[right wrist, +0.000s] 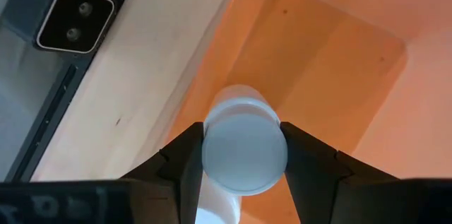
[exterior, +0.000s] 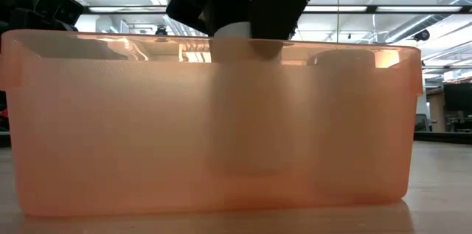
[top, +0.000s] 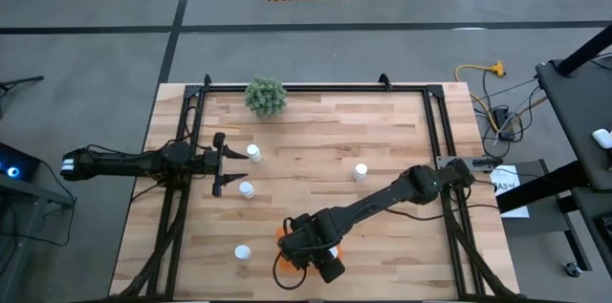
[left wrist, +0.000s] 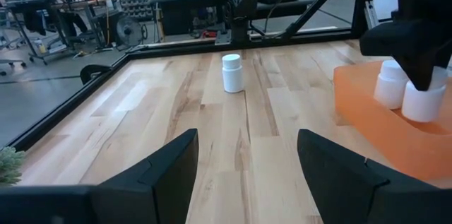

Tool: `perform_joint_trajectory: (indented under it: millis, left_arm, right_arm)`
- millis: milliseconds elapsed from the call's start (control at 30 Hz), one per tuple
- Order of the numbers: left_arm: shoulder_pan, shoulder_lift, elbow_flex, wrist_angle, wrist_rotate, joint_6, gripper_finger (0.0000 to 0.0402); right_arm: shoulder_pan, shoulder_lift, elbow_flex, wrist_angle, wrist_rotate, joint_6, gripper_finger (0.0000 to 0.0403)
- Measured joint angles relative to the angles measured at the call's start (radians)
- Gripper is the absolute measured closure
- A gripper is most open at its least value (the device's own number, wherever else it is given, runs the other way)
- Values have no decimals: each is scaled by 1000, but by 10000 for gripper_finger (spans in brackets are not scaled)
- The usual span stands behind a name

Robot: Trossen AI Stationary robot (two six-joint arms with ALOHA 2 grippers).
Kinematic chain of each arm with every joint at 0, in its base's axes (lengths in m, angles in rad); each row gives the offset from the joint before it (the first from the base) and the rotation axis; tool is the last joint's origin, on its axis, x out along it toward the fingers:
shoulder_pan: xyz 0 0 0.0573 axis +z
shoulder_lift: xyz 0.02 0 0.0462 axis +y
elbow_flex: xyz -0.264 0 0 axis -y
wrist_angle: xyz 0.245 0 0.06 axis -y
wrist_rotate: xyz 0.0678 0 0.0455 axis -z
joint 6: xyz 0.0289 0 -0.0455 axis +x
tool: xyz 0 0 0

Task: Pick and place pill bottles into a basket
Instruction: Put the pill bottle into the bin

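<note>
The orange basket (top: 283,236) stands near the table's near edge and fills the low view (exterior: 110,131). My right gripper (top: 320,250) is above it, shut on a white pill bottle (right wrist: 244,146). A second bottle (exterior: 343,57) stands in the basket beside it; both show in the left wrist view (left wrist: 390,83). My left gripper (top: 228,162) is open and empty at the table's left. Two bottles (top: 253,152) (top: 247,189) stand upright close to its fingers. Two more stand on the table, one at mid right (top: 360,171) and one at the near left (top: 242,252). My right gripper pinches the pill bottle's upper end (right wrist: 212,146) between its two fingers, one on each side. The fingers come from above, pointing down. The bottle is upright with its lower part inside the basket (exterior: 236,31). I cannot tell whether it stands on the basket's floor.
A small green plant (top: 266,96) stands at the table's far edge. A black frame rails the table's edges (left wrist: 70,104). A small camera block (right wrist: 74,26) sits at the near edge beside the basket. Bare wood lies between the two arms (top: 316,150).
</note>
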Motion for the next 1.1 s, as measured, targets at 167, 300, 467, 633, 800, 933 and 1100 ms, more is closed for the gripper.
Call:
perform_joint_trajectory:
  millis: [167, 300, 467, 633, 800, 933, 1100]
  left_arm:
    - [1, 1, 0, 0, 0, 0, 177]
    - [0, 1, 0, 0, 0, 0, 177]
    - [0, 1, 0, 0, 0, 0, 177]
    - [0, 1, 0, 0, 0, 0, 177]
    - [0, 1, 0, 0, 0, 0, 177]
    - [0, 1, 0, 0, 0, 0, 177]
    - [0, 1, 0, 0, 0, 0, 177]
  right_arm:
    - [0, 0, 0, 3, 0, -1, 250]
    - [0, 0, 0, 6, 0, 0, 250]
    - [0, 0, 0, 7, 0, -3, 243]
    - [0, 0, 0, 8, -1, 2, 218]
    - [0, 0, 0, 9, -1, 8, 204]
    - [0, -1, 5, 7, -1, 8, 204]
    - [0, -2, 45, -21, -1, 8, 202]
